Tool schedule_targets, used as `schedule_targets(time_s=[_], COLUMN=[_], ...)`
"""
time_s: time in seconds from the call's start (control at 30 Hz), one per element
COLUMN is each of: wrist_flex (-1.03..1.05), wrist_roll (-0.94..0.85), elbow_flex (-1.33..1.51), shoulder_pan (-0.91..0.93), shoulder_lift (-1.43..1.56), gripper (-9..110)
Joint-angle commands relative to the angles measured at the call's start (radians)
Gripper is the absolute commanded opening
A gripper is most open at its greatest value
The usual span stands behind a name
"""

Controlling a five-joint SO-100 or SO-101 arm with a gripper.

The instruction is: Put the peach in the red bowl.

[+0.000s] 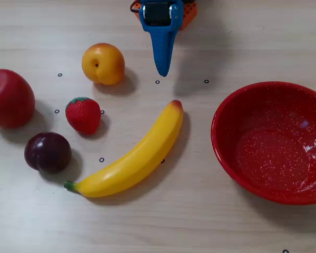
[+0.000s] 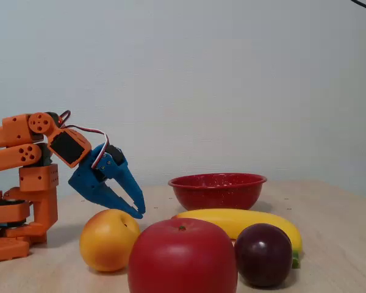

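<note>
In the overhead view the red bowl [image 1: 274, 141] sits at the right of the table [image 1: 200, 221] with nothing in it, and the peach [image 1: 103, 64] rests on the table well apart from it at upper left, above the strawberry [image 1: 84, 114]. The banana [image 1: 131, 155] lies between bowl and strawberry, the plum [image 1: 48, 152] and apple [image 1: 9, 98] farther left. The blue pincer [image 2: 138, 210] hangs above the table just beside the peach, jaws nearly together, holding nothing.

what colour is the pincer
Blue, the pincer shows best in the overhead view.
</note>
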Motion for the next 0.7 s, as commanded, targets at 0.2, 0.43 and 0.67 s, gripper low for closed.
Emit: schedule_targets(time_s=[0.2,0.43,0.67], wrist_flex=[-0.012,-0.014,-0.012], wrist_roll=[-0.005,0.005,-0.006], elbow_flex=[0.008,0.008,0.008], shoulder_pan=[-0.002,-0.006,-0.014], shoulder_lift=[0.017,0.017,0.018], gripper=[0,0,0])
